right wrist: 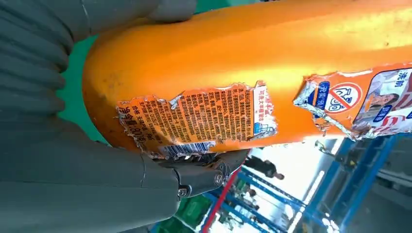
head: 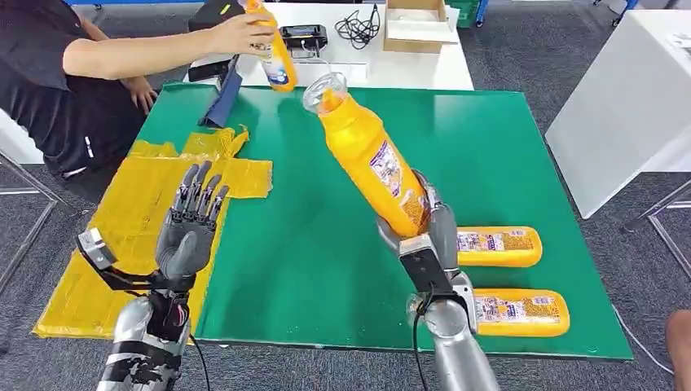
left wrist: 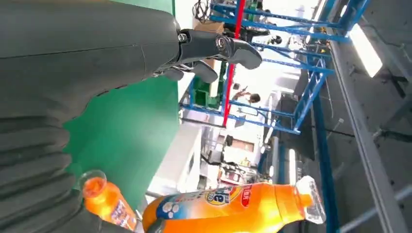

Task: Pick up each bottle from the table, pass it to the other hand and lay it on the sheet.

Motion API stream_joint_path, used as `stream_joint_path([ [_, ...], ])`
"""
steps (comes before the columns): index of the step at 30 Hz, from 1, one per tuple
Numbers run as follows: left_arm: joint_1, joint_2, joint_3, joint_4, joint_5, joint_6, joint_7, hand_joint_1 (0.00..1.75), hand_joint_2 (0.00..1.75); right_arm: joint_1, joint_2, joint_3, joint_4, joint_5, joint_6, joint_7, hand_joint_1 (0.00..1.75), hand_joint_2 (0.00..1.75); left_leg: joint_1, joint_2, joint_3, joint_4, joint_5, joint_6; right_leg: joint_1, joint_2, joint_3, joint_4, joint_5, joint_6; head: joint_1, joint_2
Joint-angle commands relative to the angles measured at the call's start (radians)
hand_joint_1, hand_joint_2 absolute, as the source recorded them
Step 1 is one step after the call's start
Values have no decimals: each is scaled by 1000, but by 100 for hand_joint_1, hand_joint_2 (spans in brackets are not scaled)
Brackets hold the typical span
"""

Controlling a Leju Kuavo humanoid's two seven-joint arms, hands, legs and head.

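The green mat (head: 326, 244) is taken as the landmark. Open mat surface is seen at its middle, between the left hand (head: 189, 232) and the right hand (head: 424, 232). That gap is partly crossed by the tilted orange bottle (head: 371, 159) gripped by the right hand. Near the mat's right front corner, room is taken by two lying bottles (head: 499, 246) (head: 521, 312). Over the mat's far left edge, a person's hand (head: 244, 34) with another bottle (head: 275, 53) is held. The yellow sheet (head: 122, 236) beside the mat's left edge lies flat under the left hand.
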State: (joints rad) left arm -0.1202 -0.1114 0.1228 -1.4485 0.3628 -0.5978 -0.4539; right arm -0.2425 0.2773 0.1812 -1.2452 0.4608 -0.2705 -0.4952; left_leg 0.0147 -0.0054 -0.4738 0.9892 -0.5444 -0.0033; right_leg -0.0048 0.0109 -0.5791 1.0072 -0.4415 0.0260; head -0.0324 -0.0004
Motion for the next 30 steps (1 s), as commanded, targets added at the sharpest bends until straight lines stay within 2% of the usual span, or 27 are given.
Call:
stream_joint_path([
  [1,51,-13,-77,-41,20,-20,9,0,175,22,-5,136,-29,76,34,37,175,175,1,1,4,-3,-1,1,1,-1,4,-3,0,0,0,0],
  [3,63,-12,-82,-54,22,-20,8,0,175,26,-1,224,17,160,34,69,175,175,0,1,1,-1,0,1,0,0,1,-1,0,0,0,0],
  [6,79,-13,-87,-62,29,-31,8,0,175,26,16,316,101,201,34,83,175,175,1,3,3,-3,0,1,1,2,2,-3,1,0,0,0],
  [8,83,-18,-100,-66,16,-30,8,0,175,30,21,379,125,280,-47,66,175,175,1,3,3,-3,0,1,1,2,2,-3,1,0,0,0],
  [10,78,-23,-116,-57,10,-26,8,0,175,34,29,424,134,305,-55,73,175,175,1,3,2,-3,0,0,1,1,2,-3,1,-1,0,0],
  [15,76,-25,-137,-47,9,-25,4,0,175,24,41,464,162,302,-42,88,175,175,1,1,1,-3,0,1,1,0,2,-3,1,0,0,0],
  [23,67,-19,-178,-40,-39,13,-20,0,175,-33,61,578,353,290,-41,69,175,175,1,2,4,-5,1,1,2,0,5,-5,1,-1,1,0],
  [30,67,-14,-179,-38,-69,26,-41,0,175,-39,59,592,368,282,-47,71,175,175,1,-1,0,-2,0,0,1,-2,1,-2,0,0,1,0],
])
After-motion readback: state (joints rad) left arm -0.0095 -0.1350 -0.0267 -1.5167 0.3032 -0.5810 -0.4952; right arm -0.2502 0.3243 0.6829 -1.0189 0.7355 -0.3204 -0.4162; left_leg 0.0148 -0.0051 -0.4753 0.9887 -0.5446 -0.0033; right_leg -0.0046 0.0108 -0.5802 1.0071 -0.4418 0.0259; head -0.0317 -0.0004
